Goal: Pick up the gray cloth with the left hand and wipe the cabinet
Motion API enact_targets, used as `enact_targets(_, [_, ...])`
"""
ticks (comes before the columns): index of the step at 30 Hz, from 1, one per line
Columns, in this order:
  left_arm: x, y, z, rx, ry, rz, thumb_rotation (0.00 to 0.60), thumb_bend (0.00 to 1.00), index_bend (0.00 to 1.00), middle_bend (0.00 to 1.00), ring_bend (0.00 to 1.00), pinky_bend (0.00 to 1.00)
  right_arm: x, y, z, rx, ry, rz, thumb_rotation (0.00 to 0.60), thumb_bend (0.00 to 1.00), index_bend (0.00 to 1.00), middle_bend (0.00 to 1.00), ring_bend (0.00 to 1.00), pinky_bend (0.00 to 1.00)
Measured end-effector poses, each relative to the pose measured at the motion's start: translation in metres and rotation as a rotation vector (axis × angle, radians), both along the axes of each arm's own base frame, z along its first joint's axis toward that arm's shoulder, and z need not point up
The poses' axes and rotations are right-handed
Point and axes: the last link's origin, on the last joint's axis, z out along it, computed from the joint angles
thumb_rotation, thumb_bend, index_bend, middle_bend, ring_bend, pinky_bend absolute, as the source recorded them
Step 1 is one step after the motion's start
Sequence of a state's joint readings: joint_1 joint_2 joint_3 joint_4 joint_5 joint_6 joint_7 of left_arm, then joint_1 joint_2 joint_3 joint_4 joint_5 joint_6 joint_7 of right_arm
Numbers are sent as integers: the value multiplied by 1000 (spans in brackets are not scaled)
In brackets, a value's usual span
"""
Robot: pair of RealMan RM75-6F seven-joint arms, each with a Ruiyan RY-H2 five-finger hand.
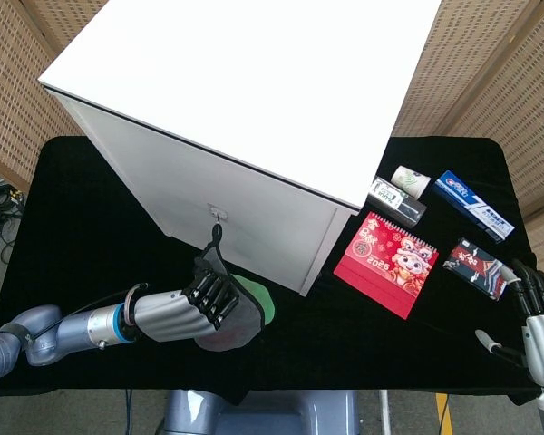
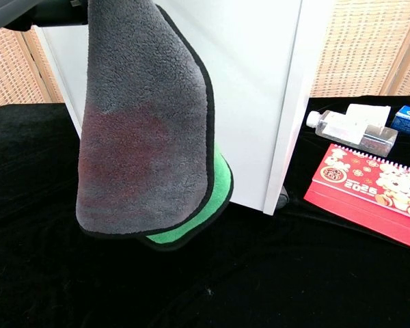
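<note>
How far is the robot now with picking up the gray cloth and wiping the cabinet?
Done: the left hand holds the gray cloth lifted off the table. In hand: the cloth hangs before the cabinet front. Left: the wiping; contact cannot be told yet.

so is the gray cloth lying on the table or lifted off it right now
Lifted. The left hand holds the gray cloth up, and it hangs freely in front of the white cabinet.

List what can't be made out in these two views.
- Left robot hand: chest view shows only its edge; gray cloth covers it.
- Cloth-to-cabinet contact: undecidable in either view.
- Right robot hand: cut by head view's edge.
- Toothpaste box text: too small.
</note>
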State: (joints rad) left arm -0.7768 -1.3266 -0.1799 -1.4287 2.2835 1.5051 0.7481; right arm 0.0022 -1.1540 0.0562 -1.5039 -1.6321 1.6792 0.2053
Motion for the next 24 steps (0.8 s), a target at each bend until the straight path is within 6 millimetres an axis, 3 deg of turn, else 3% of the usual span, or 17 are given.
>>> enact_targets(24, [-8,6,-6,5,14,40,600,862,738,738,673,579,-1,0,0,1,1,-3,600,106,94,0,0,0])
